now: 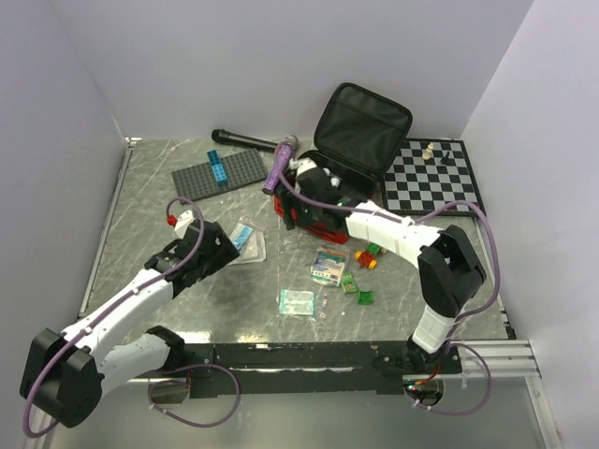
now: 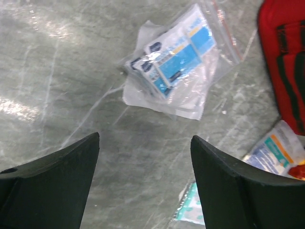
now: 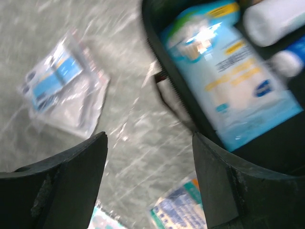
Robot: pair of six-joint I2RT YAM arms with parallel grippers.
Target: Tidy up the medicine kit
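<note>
Toward the table's far centre, the medicine kit lies unzipped with its lid propped up, beside a chessboard. Right gripper: fingers spread apart, empty, hovering over the kit's edge; a blue-and-white packet lies inside. Left gripper: fingers likewise apart, empty, above the marbled tabletop, near a clear bag of blue sachets.
</note>
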